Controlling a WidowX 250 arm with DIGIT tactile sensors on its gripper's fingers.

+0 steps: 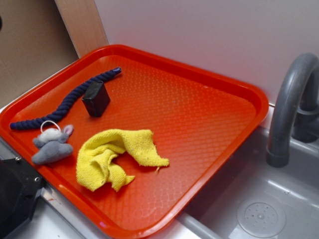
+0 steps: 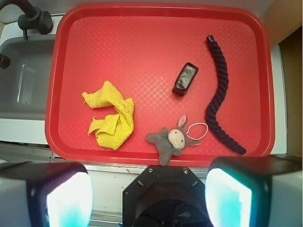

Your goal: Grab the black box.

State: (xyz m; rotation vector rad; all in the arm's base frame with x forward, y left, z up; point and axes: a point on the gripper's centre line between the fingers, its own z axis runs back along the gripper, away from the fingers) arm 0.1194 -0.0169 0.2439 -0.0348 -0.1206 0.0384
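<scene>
here the gripper (image 2: 149, 194) hangs high above the near edge of the red tray (image 2: 142, 47), pointing straight down, its two fingers (image 2: 61, 198) spread wide apart at the bottom corners of the wrist view with nothing between them. the pale inner pads glow bluish white, and the dark octagonal mount with screws sits between them at the bottom middle. in the exterior view only a black angular part of the arm (image 1: 17, 199) shows at the lower left corner, just off the tray (image 1: 199, 114) rim; the fingers themselves are out of that frame.

the black box (image 2: 185, 78) lies on the tray well ahead of the gripper and a little toward its right finger side, tilted at a slant, untouched. in the exterior view the black box (image 1: 96, 98) stands on the tray floor touching or just beside the dark blue rope (image 1: 65, 102). from the wrist, that rope (image 2: 218, 94) curves farther out on the right finger side, apart from the box.

closest to the gripper, just ahead of the mount, is the grey plush toy (image 2: 171, 139) with a white loop, also seen in the exterior view (image 1: 52, 145). the yellow cloth (image 2: 111, 116) is crumpled ahead toward the left finger side, near the toy; it shows too in the exterior view (image 1: 114, 157). beyond the tray on that side are a grey sink (image 2: 23, 80) and a grey faucet (image 1: 289, 109).
</scene>
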